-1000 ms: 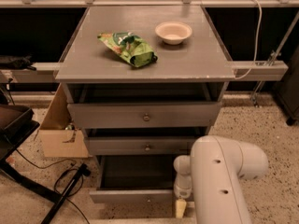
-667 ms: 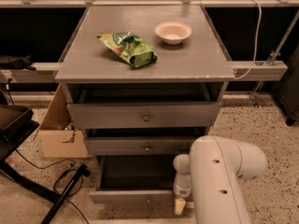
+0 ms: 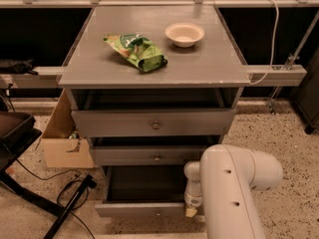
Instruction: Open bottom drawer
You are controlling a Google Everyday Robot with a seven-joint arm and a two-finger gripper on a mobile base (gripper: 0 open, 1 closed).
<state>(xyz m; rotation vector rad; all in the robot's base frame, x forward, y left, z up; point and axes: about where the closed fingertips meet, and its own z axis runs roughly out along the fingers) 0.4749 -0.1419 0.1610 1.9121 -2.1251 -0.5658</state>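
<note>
From the camera view, the bottom drawer (image 3: 144, 209) sits low in the centre of the frame, already drawn well out from under the mid-sized drawer (image 3: 144, 156), its dark inside exposed. I judge the task nearly or fully done; at most a little more pull is left. The arm (image 3: 234, 188) fills the lower right, elbow toward me, wrist pointing down. The gripper (image 3: 191, 211) is at the right end of the drawer front. I cannot tell whether it is clamped or loose.

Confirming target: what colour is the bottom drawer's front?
Grey; bottom drawer shows in the camera view, hand at its right end.
</note>
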